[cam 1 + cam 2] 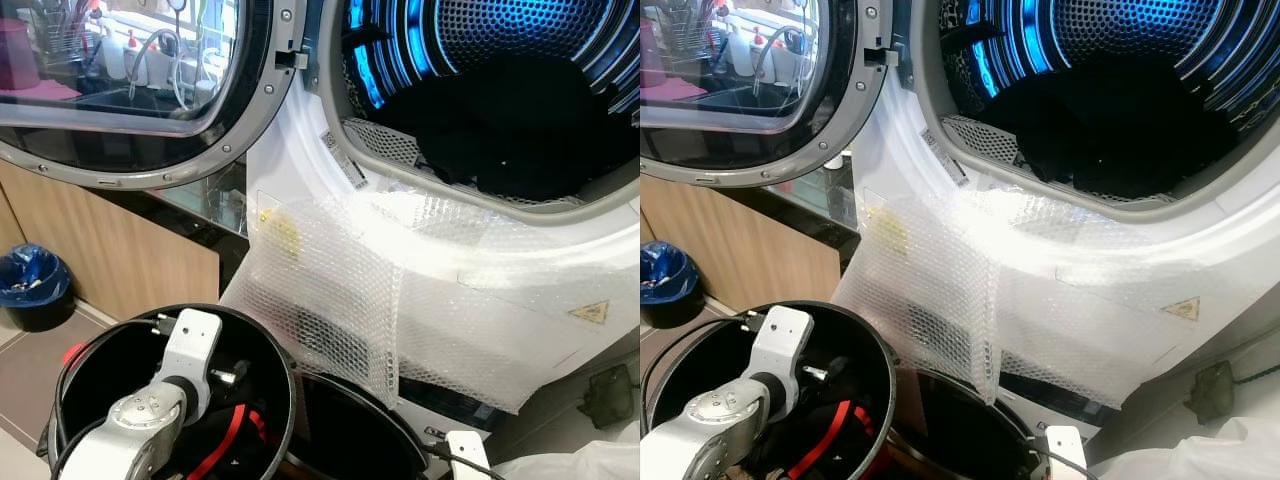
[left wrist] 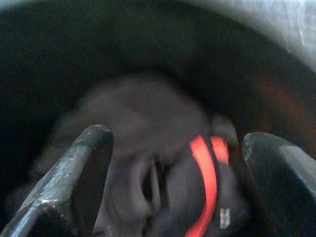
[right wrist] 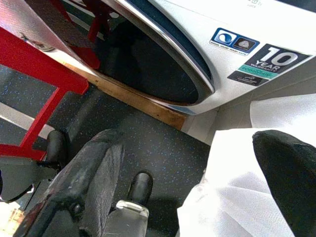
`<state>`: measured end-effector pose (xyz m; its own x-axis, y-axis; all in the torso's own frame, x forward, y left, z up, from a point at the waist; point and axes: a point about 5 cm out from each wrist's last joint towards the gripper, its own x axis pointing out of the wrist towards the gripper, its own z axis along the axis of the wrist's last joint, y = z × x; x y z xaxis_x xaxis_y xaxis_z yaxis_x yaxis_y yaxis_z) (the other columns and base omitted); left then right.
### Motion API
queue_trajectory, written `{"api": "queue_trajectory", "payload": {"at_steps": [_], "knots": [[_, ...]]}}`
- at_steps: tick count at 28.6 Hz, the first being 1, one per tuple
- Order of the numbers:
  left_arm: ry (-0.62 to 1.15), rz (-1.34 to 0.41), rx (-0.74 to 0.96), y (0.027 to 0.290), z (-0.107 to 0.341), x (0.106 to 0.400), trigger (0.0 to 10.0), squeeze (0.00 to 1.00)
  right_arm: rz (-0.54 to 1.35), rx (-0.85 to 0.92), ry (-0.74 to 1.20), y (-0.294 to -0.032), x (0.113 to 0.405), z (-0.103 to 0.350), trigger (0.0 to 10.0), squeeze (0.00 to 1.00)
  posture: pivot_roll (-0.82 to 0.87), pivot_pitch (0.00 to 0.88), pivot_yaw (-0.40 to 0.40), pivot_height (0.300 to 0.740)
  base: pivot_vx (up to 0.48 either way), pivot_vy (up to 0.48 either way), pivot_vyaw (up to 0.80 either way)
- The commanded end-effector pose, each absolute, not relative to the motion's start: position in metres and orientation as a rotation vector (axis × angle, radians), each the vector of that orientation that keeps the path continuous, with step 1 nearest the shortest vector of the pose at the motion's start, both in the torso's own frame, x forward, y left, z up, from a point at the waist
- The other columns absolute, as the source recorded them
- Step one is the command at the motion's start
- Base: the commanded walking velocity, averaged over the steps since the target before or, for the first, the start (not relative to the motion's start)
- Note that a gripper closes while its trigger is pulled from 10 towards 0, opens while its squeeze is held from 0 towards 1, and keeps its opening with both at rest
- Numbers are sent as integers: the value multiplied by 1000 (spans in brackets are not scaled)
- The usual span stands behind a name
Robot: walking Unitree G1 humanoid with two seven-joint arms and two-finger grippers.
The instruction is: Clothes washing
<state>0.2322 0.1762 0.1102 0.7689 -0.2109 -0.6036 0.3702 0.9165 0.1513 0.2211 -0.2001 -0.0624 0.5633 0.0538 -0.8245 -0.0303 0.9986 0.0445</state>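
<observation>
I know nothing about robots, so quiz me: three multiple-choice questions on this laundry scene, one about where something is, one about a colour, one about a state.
1. Where is the left hand?
A. inside the drum
B. down in the black basket
C. on the bin

2. What colour is the stripe on the dark clothes in the basket?
A. red
B. green
C. white

3. How is the washer door?
A. shut
B. taken off
C. swung open

Answers:
1 B: the left arm dips into the basket, and its wrist view looks at the clothes there.
2 A: a red stripe lies between the fingers.
3 C: the door hangs open to the left, and the drum with dark laundry shows.
</observation>
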Motion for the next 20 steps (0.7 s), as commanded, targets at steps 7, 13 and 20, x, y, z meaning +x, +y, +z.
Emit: {"api": "queue_trajectory", "payload": {"at_steps": [7,13,20], "knots": [[640,-515,424,187,123,227,10000,1000,27,22,997,-209,215,-65,10000,0,146,0,-171,740,0,0,0],[693,-611,555,196,118,227,10000,1000,23,18,1003,-210,213,-66,10000,0,134,0,-166,740,0,0,0],[716,-644,601,200,99,242,10000,1000,21,21,1006,-211,212,-66,10000,0,115,0,-169,740,0,0,0]]}}
